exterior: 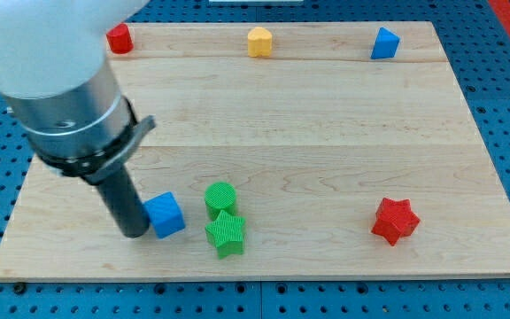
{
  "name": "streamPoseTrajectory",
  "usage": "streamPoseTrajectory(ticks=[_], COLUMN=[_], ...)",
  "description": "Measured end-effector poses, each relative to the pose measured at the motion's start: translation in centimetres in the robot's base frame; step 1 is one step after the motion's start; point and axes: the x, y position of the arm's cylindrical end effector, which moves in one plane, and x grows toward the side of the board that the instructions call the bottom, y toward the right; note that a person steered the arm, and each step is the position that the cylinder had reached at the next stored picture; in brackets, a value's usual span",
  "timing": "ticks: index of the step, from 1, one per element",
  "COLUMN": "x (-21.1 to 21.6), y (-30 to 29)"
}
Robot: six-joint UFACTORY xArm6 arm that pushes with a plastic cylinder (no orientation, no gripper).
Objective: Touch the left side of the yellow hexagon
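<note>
The yellow hexagon (259, 42) sits at the view's top edge of the wooden board, near the middle. My tip (135, 232) is far from it, at the view's lower left, touching the left side of a blue cube (165, 213). The rod rises from there into the large grey arm body at the view's upper left.
A green cylinder (220, 198) and a green star (226, 233) stand together right of the blue cube. A red star (394, 221) is at the lower right. A red block (119, 38) sits at the top left, a blue block (383, 43) at the top right.
</note>
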Motion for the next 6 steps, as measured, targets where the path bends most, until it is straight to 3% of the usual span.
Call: streamPoseTrajectory(ticks=[1, 2, 4, 6], x=[0.0, -3.3, -13.1, -17.4], y=[-5.0, -10.9, -15.6, -17.5])
